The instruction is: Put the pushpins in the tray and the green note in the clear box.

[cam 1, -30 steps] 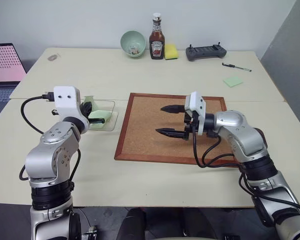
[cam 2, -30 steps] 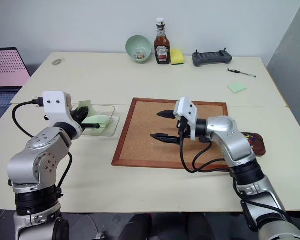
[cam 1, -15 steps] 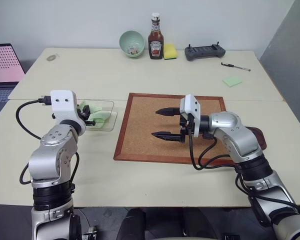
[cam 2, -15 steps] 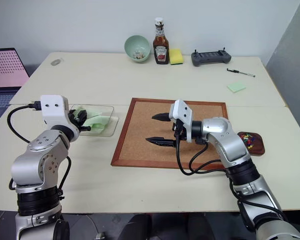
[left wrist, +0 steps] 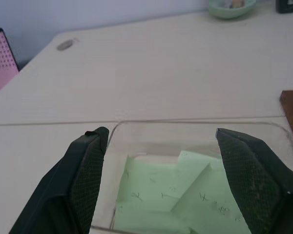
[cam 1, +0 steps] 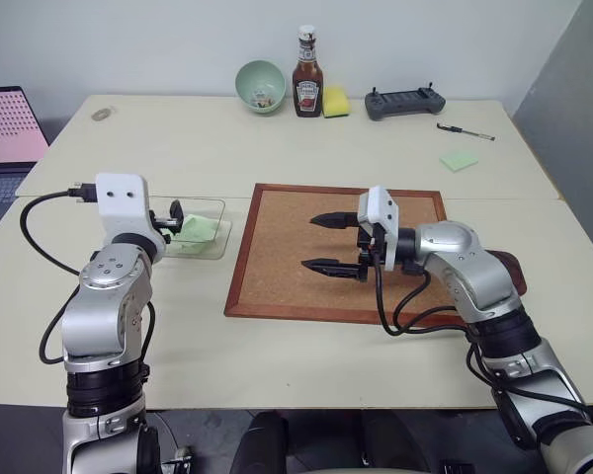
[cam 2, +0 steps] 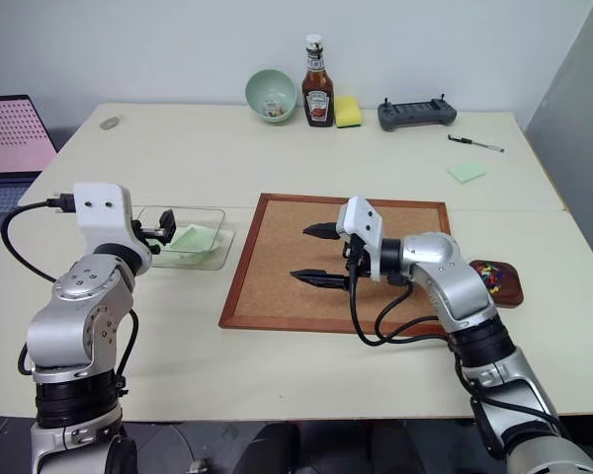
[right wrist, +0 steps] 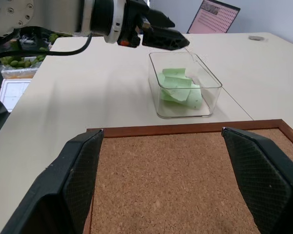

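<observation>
Note [left wrist: 185,187] lies in box [left wrist: 136,131]. Left pincer [left wrist: 158,175] wide, empty: withdraw level, clear of rim. Right pincer [cam 1: 324,241] wide.

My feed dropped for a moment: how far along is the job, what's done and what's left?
Looks nearly done. The green note lies folded inside the clear box, and the left gripper is open at the box rim, holding nothing. Pushpins sit in the tray behind the right arm; the cork board shows none that I can make out. The right gripper hovers open over the board, empty. Possibly only retracting remains.
</observation>
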